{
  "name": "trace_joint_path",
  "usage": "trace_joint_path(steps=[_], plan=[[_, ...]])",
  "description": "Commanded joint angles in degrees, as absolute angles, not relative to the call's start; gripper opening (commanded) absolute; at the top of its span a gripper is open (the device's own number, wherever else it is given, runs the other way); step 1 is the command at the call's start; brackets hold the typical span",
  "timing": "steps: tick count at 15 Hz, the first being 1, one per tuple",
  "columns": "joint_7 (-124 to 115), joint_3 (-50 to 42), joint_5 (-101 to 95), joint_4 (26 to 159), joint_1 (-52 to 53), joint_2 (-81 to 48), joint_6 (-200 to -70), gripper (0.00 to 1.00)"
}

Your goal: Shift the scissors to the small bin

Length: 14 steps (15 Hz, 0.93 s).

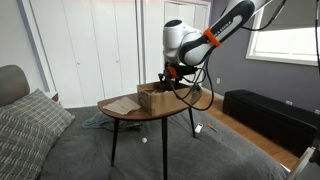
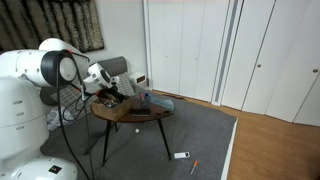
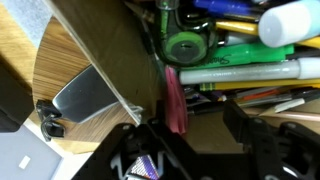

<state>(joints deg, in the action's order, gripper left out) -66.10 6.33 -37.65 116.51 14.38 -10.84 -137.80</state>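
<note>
In the wrist view my gripper (image 3: 200,125) hangs open just above the inside of a small cardboard bin (image 3: 100,50). A red handle-like piece (image 3: 175,100), probably the scissors, lies on the bin floor between the fingers, close to the left one. I cannot tell whether it touches that finger. Past it are markers, pens and a green roll (image 3: 185,45). In both exterior views the gripper (image 1: 168,78) (image 2: 112,95) reaches down into the bin (image 1: 152,98) on the round wooden table (image 1: 120,112).
A silvery flat object (image 3: 85,95) and a small black clip (image 3: 50,125) lie on the table outside the bin wall. A blue item (image 2: 155,100) sits on the table's far side. A pillow (image 1: 30,125) and a black bench (image 1: 270,110) flank the table.
</note>
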Motion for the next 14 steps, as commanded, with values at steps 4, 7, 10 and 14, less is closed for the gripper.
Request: trace_joint_path(steps=[4,7,10,14], plan=[[-68.2,5.3,-41.1,116.6,14.6,-11.1,-139.4,0.57],[-67.8,5.3,-41.4,116.7,14.5,-11.5,-140.6,0.57],[-68.0,5.1,-42.7,116.4,14.7,-12.1,-141.2,0.55],[-68.0,5.1,-43.7,116.3,14.8,-12.7,-141.3,0.47]])
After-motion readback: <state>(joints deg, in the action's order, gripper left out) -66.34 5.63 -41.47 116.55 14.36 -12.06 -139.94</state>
